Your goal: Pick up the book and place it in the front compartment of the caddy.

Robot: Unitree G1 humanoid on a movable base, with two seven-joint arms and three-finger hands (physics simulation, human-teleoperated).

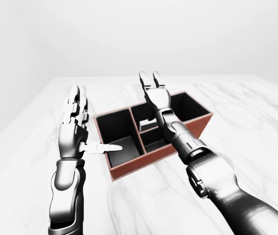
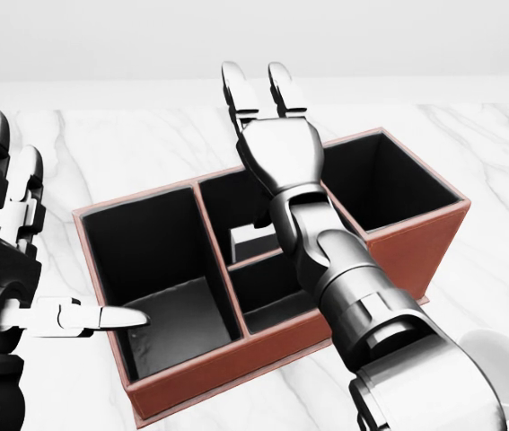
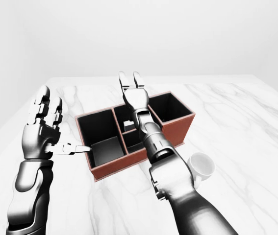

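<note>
The red-brown caddy (image 2: 416,238) with black compartments stands on the white marble table (image 2: 128,148). The small pale book (image 2: 252,241) sits low in the upper compartment of the caddy's middle column in the head view, partly hidden behind my right wrist. My right hand (image 2: 257,85) hovers over that compartment, open, its fingers stretched toward the view's top, apart from the book. My left hand (image 2: 52,242) is open at the caddy's left side, its thumb (image 2: 110,316) pointing over the rim of the large left compartment.
A white mug (image 3: 201,166) stands on the table to the right of the caddy, close to my right forearm. The tabletop's left edge runs diagonally in the left-eye view (image 1: 16,132). A plain white wall lies beyond the table.
</note>
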